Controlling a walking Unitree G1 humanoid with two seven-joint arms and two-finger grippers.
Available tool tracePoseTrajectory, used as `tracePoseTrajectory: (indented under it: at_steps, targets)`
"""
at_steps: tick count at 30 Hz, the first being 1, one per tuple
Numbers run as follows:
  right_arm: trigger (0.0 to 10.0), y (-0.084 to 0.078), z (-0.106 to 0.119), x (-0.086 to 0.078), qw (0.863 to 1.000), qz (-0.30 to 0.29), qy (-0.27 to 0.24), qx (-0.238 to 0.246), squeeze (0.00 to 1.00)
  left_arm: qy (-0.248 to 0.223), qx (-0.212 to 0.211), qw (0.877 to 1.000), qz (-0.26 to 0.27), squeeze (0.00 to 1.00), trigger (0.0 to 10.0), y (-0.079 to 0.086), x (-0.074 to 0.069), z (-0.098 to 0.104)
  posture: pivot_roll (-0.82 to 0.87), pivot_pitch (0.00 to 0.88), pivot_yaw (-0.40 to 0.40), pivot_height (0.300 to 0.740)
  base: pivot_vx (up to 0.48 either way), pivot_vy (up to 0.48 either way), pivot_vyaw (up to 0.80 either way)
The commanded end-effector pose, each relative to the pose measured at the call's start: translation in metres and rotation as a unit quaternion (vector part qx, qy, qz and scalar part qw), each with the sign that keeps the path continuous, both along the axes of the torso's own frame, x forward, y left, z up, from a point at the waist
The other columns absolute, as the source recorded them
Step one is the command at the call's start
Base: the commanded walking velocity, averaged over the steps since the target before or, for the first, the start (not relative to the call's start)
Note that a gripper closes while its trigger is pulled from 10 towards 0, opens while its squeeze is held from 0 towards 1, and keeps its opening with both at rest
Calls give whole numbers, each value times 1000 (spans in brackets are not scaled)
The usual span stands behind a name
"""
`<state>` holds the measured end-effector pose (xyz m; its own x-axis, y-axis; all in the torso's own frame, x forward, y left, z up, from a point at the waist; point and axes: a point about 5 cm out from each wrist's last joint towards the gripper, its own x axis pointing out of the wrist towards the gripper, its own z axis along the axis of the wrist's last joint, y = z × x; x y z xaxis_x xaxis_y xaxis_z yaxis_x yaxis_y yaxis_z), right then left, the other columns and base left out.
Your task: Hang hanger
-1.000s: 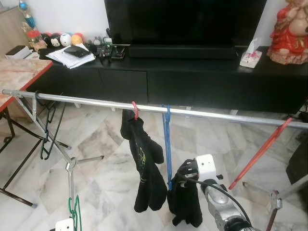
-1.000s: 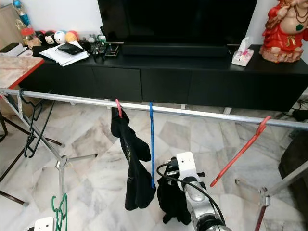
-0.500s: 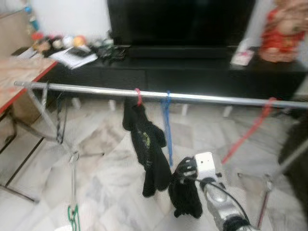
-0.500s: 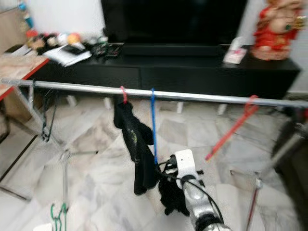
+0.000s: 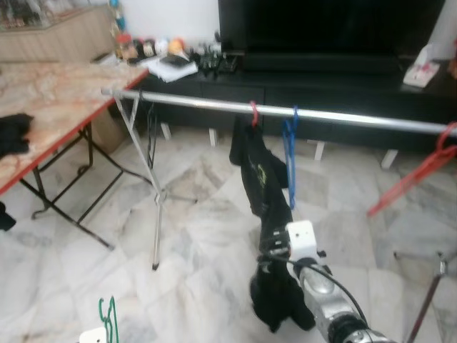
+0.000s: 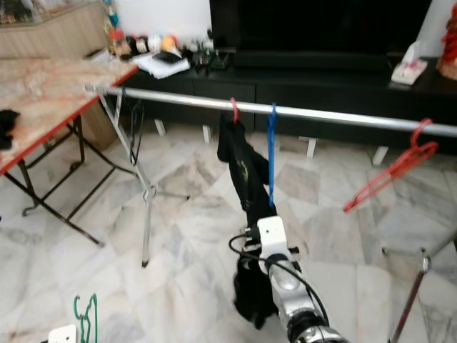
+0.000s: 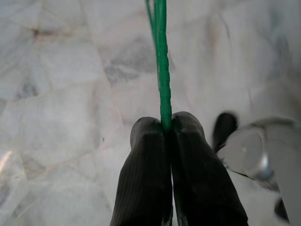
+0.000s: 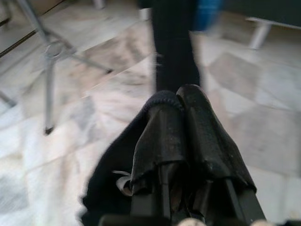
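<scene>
Green hanger [image 7: 162,70] | clamped in left gripper [image 7: 167,123], below rail [image 5: 343,116] | right gripper [image 8: 181,101] clamped on black garment [image 8: 113,183], below rail

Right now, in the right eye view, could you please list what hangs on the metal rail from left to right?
Black hanger → pink hanger carrying a dark garment → blue hanger → red hanger, all on the metal rail.
</scene>
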<state>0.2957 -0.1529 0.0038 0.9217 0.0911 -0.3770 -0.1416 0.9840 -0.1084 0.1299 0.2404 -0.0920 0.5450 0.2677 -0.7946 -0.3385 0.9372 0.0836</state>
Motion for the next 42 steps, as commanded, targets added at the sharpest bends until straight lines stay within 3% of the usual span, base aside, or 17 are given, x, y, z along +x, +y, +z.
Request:
tracePoseTrajectory:
  at_steps: [1, 10, 23, 42]
  targets:
    - [10000, 4, 6, 5, 1000, -3, -14, 12, 0, -1, 9, 1000, 0, 0, 10000, 7, 2, 3, -98, 0, 76, 740, -307, 0, 0]
    - [10000, 3, 12, 11, 999, -14, -21, 23, 0, -10, 13, 1000, -1, 0, 10000, 10, 5, 5, -90, 0, 79, 740, -311, 0, -406]
    - [10000, 10, 24, 21, 999, -10, -40, 30, 0, -71, 29, 997, -27, 0, 10000, 23, 31, 22, -80, 0, 87, 740, -303, 0, 0]
    - [10000, 12, 23, 21, 999, -10, -36, 28, 0, -76, 22, 997, -20, 0, 10000, 13, 33, 20, -81, 0, 87, 740, -57, 41, 0]
